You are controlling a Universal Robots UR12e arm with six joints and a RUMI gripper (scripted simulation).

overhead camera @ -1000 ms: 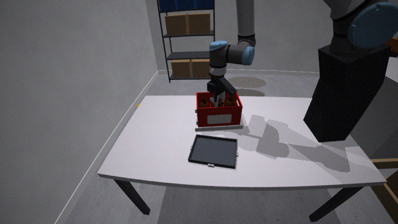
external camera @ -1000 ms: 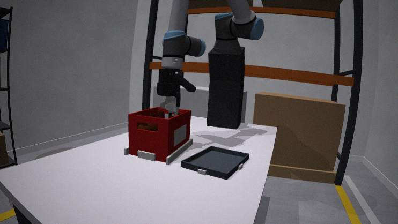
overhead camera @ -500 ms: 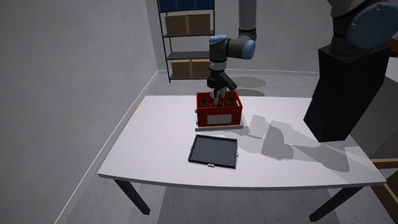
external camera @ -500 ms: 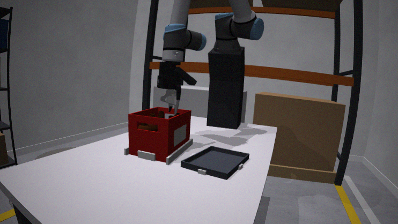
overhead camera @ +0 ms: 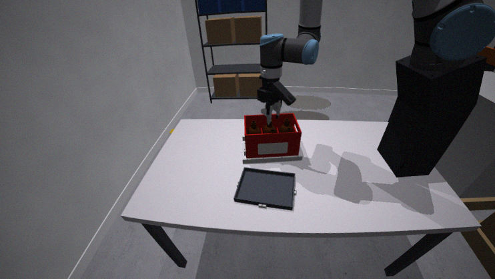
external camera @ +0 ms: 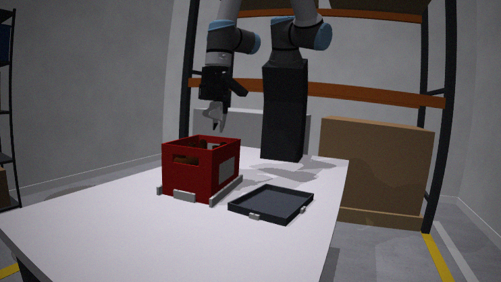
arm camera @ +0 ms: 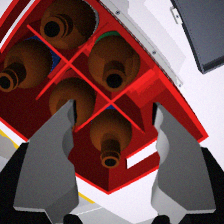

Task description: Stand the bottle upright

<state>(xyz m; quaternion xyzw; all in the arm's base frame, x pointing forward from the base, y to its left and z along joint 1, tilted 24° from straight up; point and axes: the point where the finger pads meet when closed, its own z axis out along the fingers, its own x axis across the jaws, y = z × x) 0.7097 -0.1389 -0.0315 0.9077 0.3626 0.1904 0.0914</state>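
Five brown bottles in one red crate

The pincer (overhead camera: pixel 273 121) (external camera: pixel 217 129) (arm camera: pixel 114 102) hangs above the red crate (overhead camera: pixel 272 145) (external camera: pixel 187 178) (arm camera: pixel 172 95), jaws parted, holding nothing. Red dividers (arm camera: pixel 92 85) separate all five brown bottles (arm camera: pixel 111 137). Gray strips flank the crate; one dark tray (overhead camera: pixel 266 188) (external camera: pixel 273 203) (arm camera: pixel 202 30) lies near.

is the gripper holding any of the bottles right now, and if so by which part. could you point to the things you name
Nothing is held: the gripper (overhead camera: pixel 273 121) (external camera: pixel 217 130) (arm camera: pixel 114 102) hangs open above the crate (overhead camera: pixel 272 149) (external camera: pixel 187 178) (arm camera: pixel 172 95), with its fingers apart and no bottle neck between them.
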